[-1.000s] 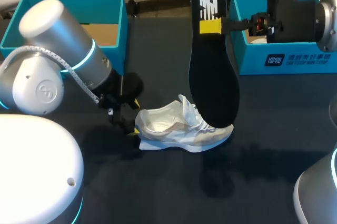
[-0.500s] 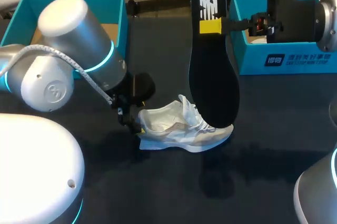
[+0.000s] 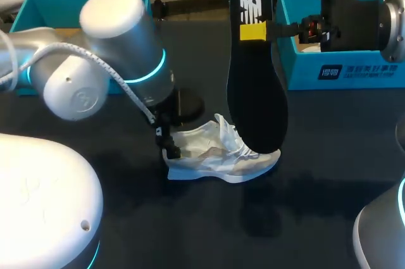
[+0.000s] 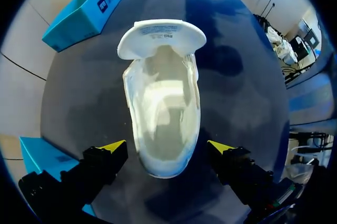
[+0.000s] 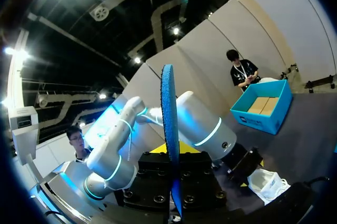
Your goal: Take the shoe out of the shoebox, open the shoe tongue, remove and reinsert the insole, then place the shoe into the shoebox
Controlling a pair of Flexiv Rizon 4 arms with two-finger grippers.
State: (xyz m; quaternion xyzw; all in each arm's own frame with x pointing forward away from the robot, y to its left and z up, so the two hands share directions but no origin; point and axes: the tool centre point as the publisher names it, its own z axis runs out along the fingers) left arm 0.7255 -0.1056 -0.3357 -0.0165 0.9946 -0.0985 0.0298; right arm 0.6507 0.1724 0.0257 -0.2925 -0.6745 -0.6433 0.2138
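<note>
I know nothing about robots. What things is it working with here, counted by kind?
white mesh sneaker: 1
black foam insole: 1
open teal cardboard boxes: 2
Total: 4

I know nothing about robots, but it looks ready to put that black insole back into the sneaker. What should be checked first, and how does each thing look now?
1. Insole gripped: ok. The right gripper is shut on its upper end, and it hangs upright.
2. Tongue out of the way: ok. It is folded forward, so the opening is wide.
3. Inside of the shoe empty: ok. Nothing shows in it.
4. Shoe steadied: not ok. The left gripper is open and straddles the heel, touching neither side.
5. Insole lined up over the opening: cannot tell. Its lower end appears near the toe.
</note>
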